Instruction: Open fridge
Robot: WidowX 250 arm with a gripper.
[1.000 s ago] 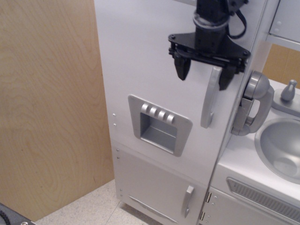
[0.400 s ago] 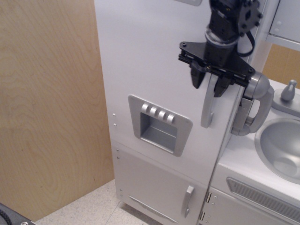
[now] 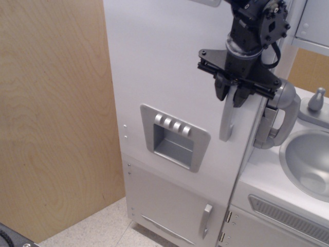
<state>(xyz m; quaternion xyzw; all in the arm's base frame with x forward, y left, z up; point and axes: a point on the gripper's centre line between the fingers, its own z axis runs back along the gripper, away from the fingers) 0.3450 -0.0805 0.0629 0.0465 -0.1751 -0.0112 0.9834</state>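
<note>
Gripper [image 3: 232,93] jaws look clamped on top of the handle [image 3: 228,119]; fridge [image 3: 169,77] door's shut.

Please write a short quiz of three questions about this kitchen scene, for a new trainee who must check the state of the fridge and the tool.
1. True or false: the big door of the fridge is swung wide open and shows shelves.
2. Where is the tool? A) at the lower door's short handle; B) at the top of the curved handle; C) over the sink.
3. Fill in: the dispenser panel has ___ buttons in a row.

Key
1. False: the door looks shut, no shelves show.
2. B: the fingers are closed in on either side of the handle's top.
3. Four.
</note>
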